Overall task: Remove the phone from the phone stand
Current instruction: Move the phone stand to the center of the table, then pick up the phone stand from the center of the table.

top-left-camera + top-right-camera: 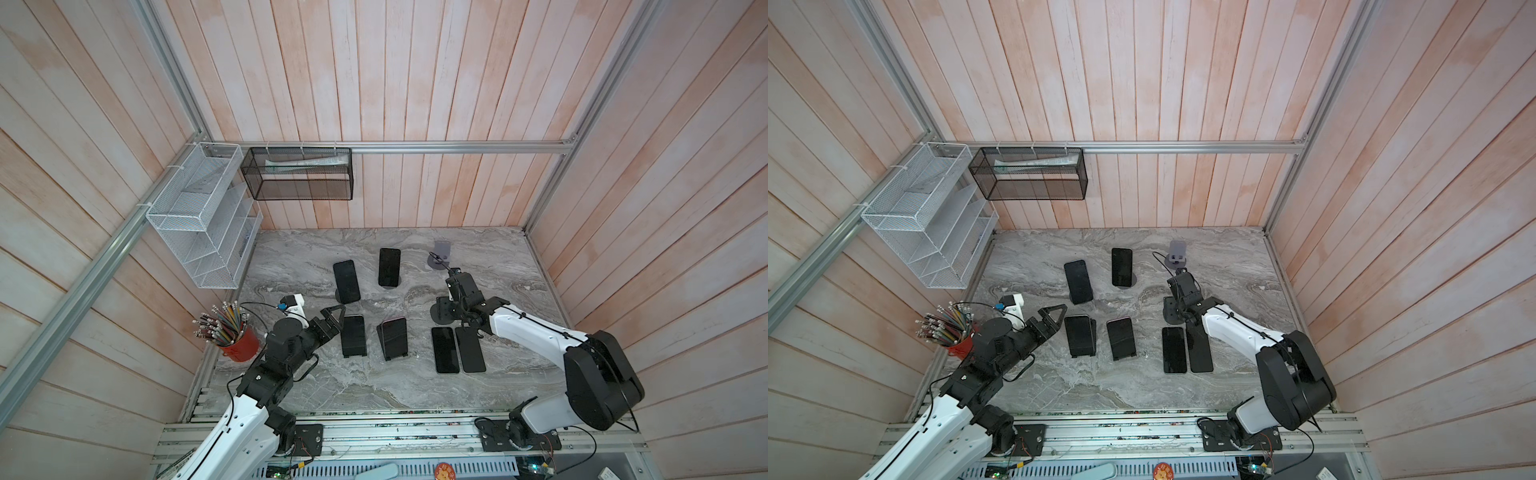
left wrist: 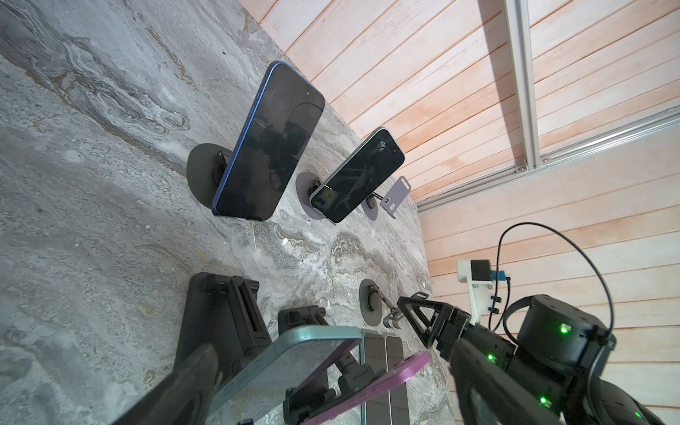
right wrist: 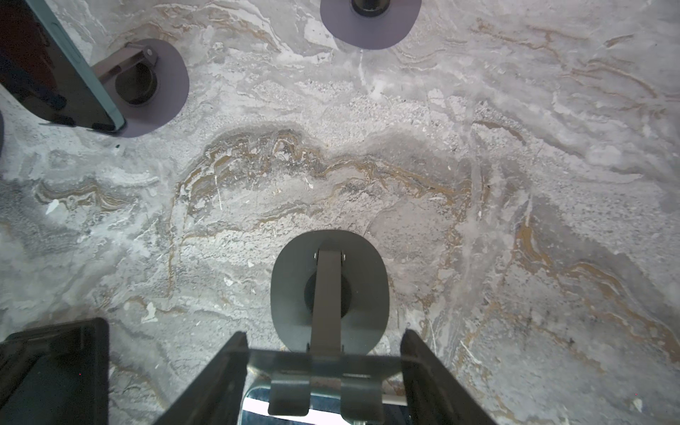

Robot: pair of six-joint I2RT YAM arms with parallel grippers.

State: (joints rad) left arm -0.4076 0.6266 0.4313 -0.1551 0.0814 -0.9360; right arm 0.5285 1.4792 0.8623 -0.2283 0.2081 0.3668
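My right gripper (image 1: 453,318) (image 3: 323,335) hangs over an empty dark grey phone stand (image 1: 441,311) (image 3: 329,290). Its fingers stand apart on either side of the stand's tilted back plate. Just under the plate's hooks, a phone (image 1: 470,349) (image 3: 325,404) lies flat on the marble. My left gripper (image 1: 338,318) is open beside a phone (image 1: 353,335) that leans on a black folding stand; two blurred fingers show in the left wrist view. A pink phone (image 1: 395,337), a blue phone (image 2: 268,143) and a pale-edged phone (image 2: 358,174) rest on stands.
A second flat phone (image 1: 446,350) lies next to the first. An empty lilac stand (image 1: 439,257) is at the back right. A red cup of pencils (image 1: 239,343) stands at the table's left edge. Wire baskets (image 1: 199,216) hang on the left wall.
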